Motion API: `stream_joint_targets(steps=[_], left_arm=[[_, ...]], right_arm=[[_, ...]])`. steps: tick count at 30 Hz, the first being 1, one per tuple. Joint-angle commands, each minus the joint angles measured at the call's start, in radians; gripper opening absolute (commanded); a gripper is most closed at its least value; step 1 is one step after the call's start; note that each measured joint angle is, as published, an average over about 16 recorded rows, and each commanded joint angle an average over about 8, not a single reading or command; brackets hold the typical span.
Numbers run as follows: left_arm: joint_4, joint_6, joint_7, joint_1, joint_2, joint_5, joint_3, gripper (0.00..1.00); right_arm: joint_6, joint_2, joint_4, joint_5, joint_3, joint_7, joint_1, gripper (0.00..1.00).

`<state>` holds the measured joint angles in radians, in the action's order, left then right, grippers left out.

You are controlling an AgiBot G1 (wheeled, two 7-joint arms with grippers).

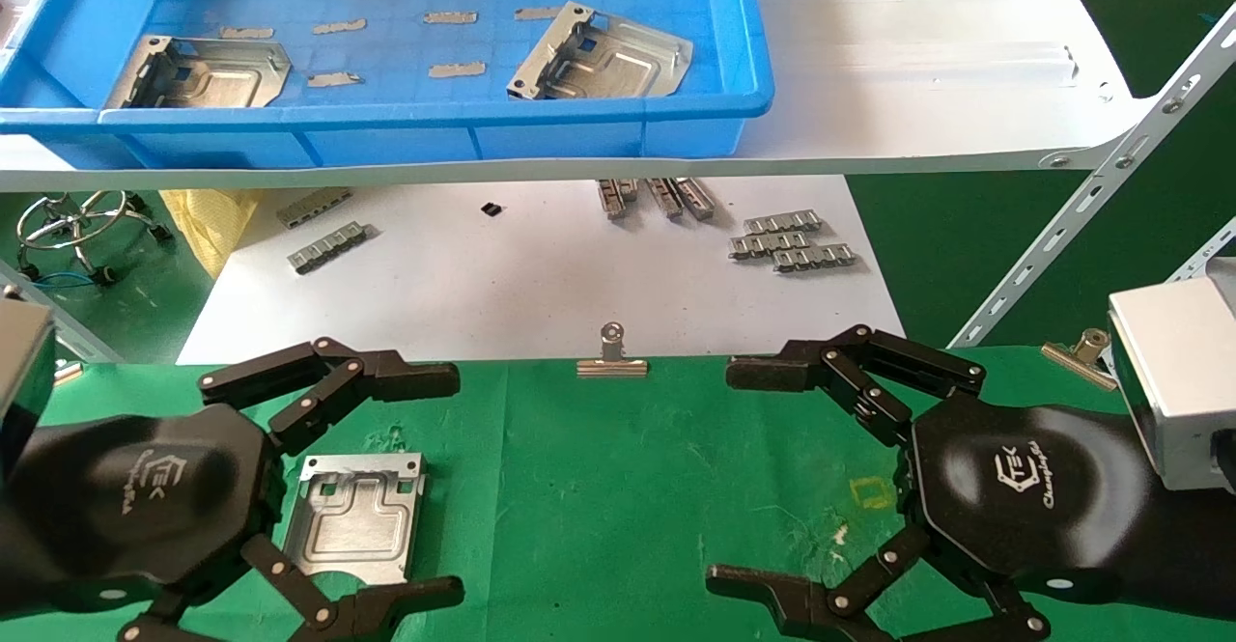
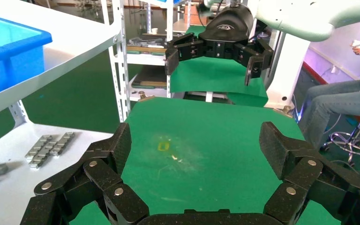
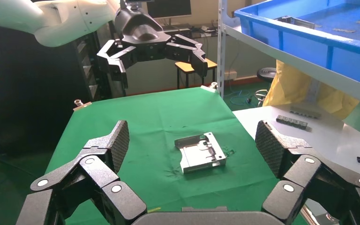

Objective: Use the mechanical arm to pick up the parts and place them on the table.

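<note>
One silvery part lies flat on the green table, beside my left palm and between its spread fingers. My left gripper is open and empty; its own view shows only bare cloth between its fingers. My right gripper is open and empty over the table's right side, and its view shows the same part farther off. Two more parts lie in the blue tray on the white shelf above.
Small ribbed grey strips lie on the white board behind the table. A binder clip sits on the table's far edge. A slanted white shelf strut stands at right. A person sits beyond the table.
</note>
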<state>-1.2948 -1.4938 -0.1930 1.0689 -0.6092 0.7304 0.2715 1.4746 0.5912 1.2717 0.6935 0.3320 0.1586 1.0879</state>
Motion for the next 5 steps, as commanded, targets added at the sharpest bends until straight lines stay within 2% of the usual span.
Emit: stream_joint_targets(steps=[1,5], left_arm=[[0.003,0.0,0.002,0.002,0.0,0.0,0.002,1.0],[0.005,0.0,0.003,0.003,-0.001,0.0,0.004,1.0]], right_arm=[[0.0,0.0,0.0,0.0,0.0,0.0,0.0,1.0],[0.0,0.0,0.0,0.0,0.0,0.0,0.0,1.0]])
